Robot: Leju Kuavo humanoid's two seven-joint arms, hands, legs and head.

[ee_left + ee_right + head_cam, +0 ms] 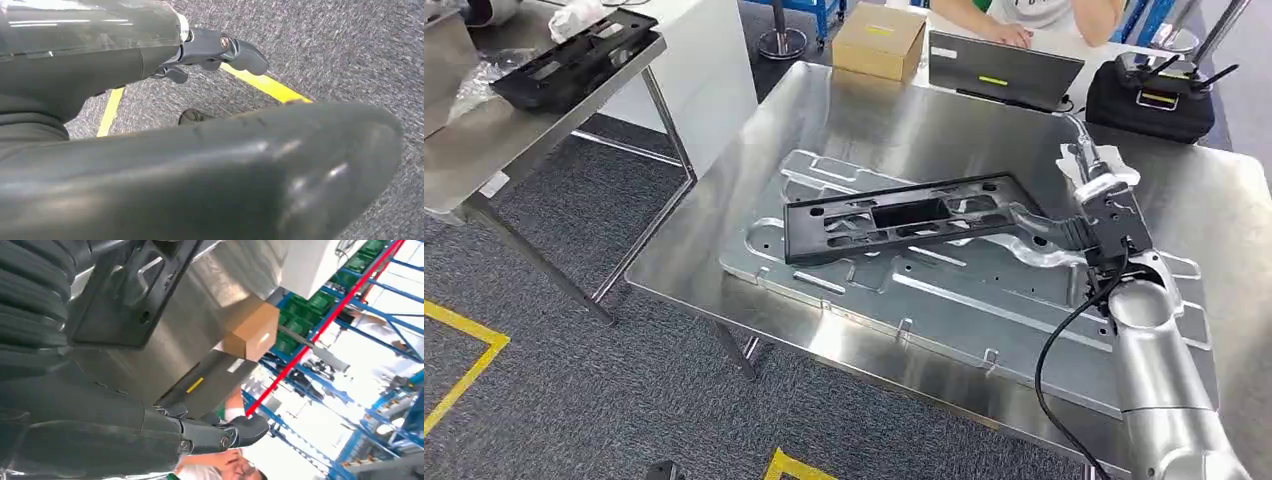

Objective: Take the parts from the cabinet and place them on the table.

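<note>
Here the right robot hand (1092,232) is open at the black part's (904,215) end over the table (724,220).

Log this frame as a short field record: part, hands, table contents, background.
part: black plastic frame, one end beside the open right hand, lying over a metal plate
left hand: hanging over carpet, holding nothing, fingers extended
table: steel table; cardboard box, laptop, black case at far edge
background: a person behind the laptop
</note>
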